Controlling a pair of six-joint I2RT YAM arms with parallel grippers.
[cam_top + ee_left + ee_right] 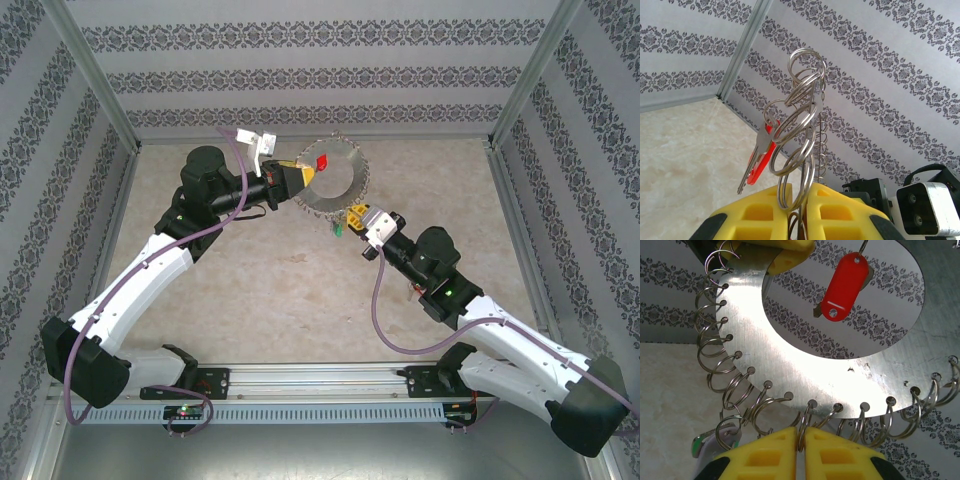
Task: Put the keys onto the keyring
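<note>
Two robot arms are holding the keyring (322, 204) in the air over the far part of the table (250, 290). The left gripper (297, 182) is pinching its left rim, fingers narrowed onto the metal. The right gripper (352, 213) is clamping its near rim.

One red-tagged key (323, 160) is hanging on the ring, inside its opening.

The left wrist view is showing the keyring (812, 150) edge-on above the left gripper (800, 192), with the red-tagged key (762, 157) dangling beside it.

The right wrist view is facing the keyring (790, 365) flat, the right gripper (801, 436) squeezing one of the links (715, 347). A green-headed key (699, 444) is sitting beside its left finger; whether it is threaded is unclear.
</note>
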